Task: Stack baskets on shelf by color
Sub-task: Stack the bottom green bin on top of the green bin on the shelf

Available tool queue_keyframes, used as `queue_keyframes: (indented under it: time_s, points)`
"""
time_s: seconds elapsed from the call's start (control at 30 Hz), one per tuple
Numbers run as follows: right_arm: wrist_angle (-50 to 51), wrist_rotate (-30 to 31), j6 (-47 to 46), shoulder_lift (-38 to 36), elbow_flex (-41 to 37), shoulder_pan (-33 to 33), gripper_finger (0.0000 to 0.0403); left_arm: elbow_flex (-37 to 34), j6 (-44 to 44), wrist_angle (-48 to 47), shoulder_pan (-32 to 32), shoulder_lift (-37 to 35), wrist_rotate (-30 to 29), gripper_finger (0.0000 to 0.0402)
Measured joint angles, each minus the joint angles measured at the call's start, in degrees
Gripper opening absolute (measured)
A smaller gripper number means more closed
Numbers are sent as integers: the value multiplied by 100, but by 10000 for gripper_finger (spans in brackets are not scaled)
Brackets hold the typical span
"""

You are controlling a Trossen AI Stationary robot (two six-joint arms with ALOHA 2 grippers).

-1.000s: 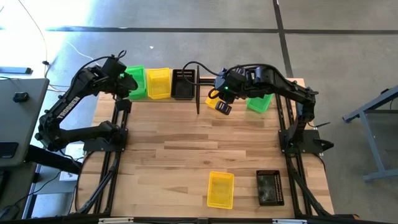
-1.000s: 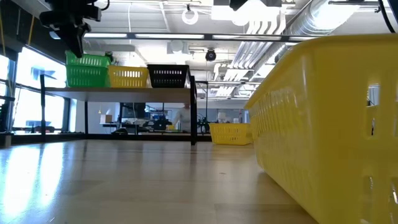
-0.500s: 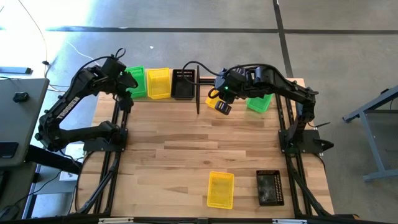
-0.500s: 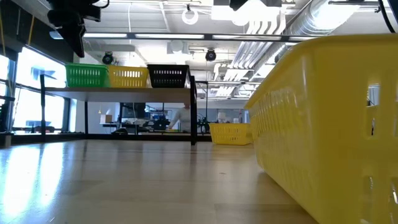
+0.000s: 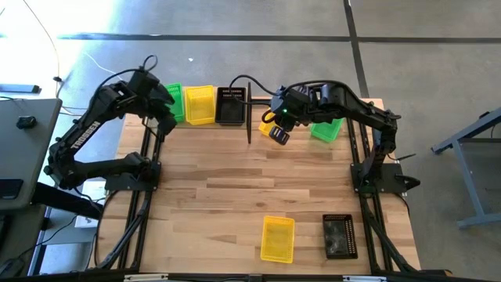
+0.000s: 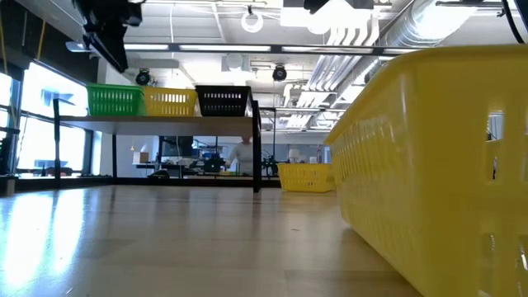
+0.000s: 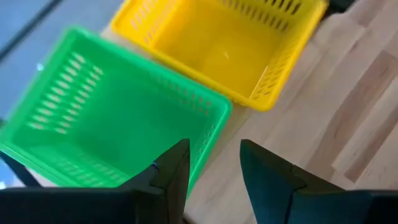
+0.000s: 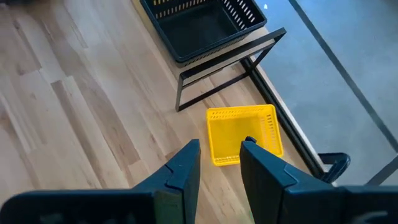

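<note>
On the shelf (image 6: 157,119) at the table's far left, a green basket (image 5: 174,102), a yellow basket (image 5: 200,104) and a black basket (image 5: 230,106) stand side by side on their bases. My left gripper (image 7: 214,149) is open above the green basket's (image 7: 112,124) near rim, with nothing between its fingers. My right gripper (image 8: 221,146) is open, high above a yellow basket (image 8: 241,132) that rests on the table just right of the shelf's end upright (image 8: 217,68). The right arm partly hides another green basket (image 5: 327,128).
A yellow basket (image 5: 277,239) and a black basket (image 5: 340,235) lie on the table near its front edge; the yellow one fills the right of the low view (image 6: 429,165). Bare wood stretches between them and the shelf. Black arm frames run along both table sides.
My left gripper has let go of the green basket, which a second ago it held raised above its neighbours; the basket now stands level on the shelf in line with them. The gripper has rolled about its own axis and stayed roughly in place above the basket.
</note>
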State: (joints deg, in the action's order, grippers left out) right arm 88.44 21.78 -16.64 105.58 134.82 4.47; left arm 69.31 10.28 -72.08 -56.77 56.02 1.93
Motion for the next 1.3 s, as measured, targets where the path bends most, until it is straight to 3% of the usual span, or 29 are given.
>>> queue_keyframes:
  time_s: [0.17,0.3,0.7,1.3]
  points:
    - [-53,-37,-4,0,0,-17,99,-125,-234,36,66,91,-204,126]
    - [-92,-38,-4,0,0,-18,99,-125,-325,173,67,95,-824,121]
    - [-131,-35,17,0,0,-19,99,-131,-2028,101,183,376,-982,89]
    - [-125,-83,409,0,0,0,99,-134,-2574,-237,572,751,-1691,46]
